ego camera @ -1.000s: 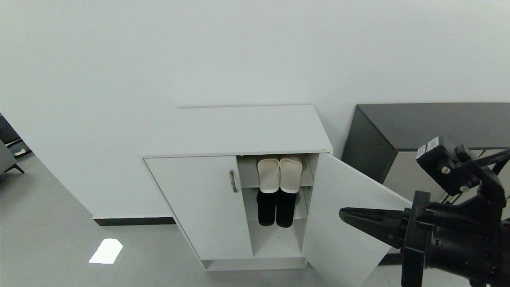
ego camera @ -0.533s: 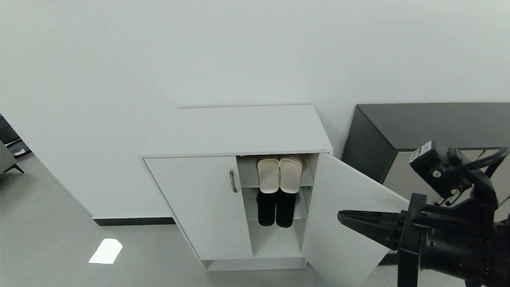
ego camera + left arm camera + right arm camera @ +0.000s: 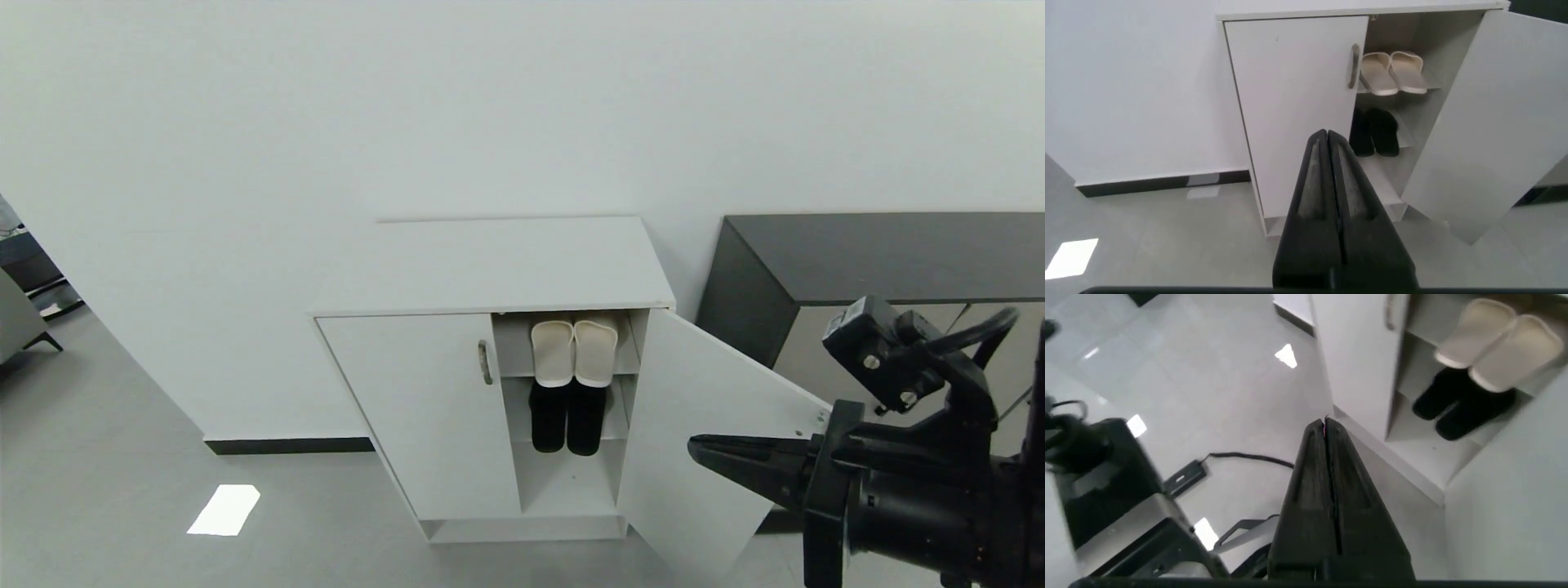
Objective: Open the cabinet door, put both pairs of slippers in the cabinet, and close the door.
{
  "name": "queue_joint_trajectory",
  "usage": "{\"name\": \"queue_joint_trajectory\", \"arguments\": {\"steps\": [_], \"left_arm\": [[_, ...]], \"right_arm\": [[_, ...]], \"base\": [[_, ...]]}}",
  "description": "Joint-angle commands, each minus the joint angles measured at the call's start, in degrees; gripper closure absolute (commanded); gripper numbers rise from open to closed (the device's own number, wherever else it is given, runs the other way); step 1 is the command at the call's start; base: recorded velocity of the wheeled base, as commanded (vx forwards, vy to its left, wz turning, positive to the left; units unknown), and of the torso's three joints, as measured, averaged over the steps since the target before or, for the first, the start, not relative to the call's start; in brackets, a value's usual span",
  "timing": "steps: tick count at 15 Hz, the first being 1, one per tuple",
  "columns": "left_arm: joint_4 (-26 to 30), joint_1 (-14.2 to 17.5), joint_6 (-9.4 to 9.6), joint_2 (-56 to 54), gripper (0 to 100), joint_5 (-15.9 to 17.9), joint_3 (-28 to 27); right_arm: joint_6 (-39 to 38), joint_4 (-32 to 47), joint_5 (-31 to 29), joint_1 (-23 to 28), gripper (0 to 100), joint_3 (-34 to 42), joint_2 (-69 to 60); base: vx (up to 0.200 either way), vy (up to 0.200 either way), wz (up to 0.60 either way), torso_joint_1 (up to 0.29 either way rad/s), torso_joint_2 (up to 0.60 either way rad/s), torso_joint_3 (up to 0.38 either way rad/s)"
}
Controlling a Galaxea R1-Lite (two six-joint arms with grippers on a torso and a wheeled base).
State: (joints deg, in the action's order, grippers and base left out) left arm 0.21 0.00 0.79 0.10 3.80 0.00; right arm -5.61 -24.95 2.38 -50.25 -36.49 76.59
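White wall, grey floor. View shifted, things unmoved: white slippers, black slippers shelved, cabinet door open. Right jaws, left jaws together; closing remains.

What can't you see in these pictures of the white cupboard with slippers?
- Head view: the shut left white door hides whatever is behind it.
- Head view: the cream slippers cover the black slippers' far ends.
- Head view: the black right gripper overlaps the open right door's lower part.
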Motion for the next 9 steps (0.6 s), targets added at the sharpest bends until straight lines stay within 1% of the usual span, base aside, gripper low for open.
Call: {"name": "queue_joint_trajectory", "arguments": {"steps": [1, 4, 6, 7, 8, 9], "left_arm": [[-0.03, 0.00, 0.00, 0.08, 100, -0.02, 0.00], [-0.03, 0.00, 0.00, 0.08, 100, -0.02, 0.00], [-0.03, 0.00, 0.00, 0.08, 100, -0.02, 0.00], [-0.03, 0.00, 0.00, 0.08, 100, -0.02, 0.00], [-0.03, 0.00, 0.00, 0.08, 100, -0.02, 0.00], [0.06, 0.00, 0.00, 0.08, 100, -0.02, 0.00]], "right_arm": [[0.16, -0.62, -0.27, 1.65, 100, -0.08, 0.22], [2.09, -0.71, -1.59, 8.15, 100, -2.01, 1.10], [3.94, -0.45, -8.27, 13.42, 100, -3.59, 3.47], [4.64, -0.53, -8.88, 16.15, 100, -3.86, 4.44], [5.87, -0.62, -8.88, 20.54, 100, -4.03, 6.20], [6.40, -0.62, -8.71, 23.62, 100, -4.38, 7.61]], "base": [[0.000, 0.000, 0.00, 0.193, -0.35, -0.183], [0.000, 0.000, 0.00, 0.024, -0.05, -0.029], [0.000, 0.000, 0.00, 0.000, 0.00, 0.000], [0.000, 0.000, 0.00, 0.000, 0.00, 0.000], [0.000, 0.000, 0.00, 0.000, 0.00, 0.000], [0.000, 0.000, 0.00, 0.000, 0.00, 0.000]]}}
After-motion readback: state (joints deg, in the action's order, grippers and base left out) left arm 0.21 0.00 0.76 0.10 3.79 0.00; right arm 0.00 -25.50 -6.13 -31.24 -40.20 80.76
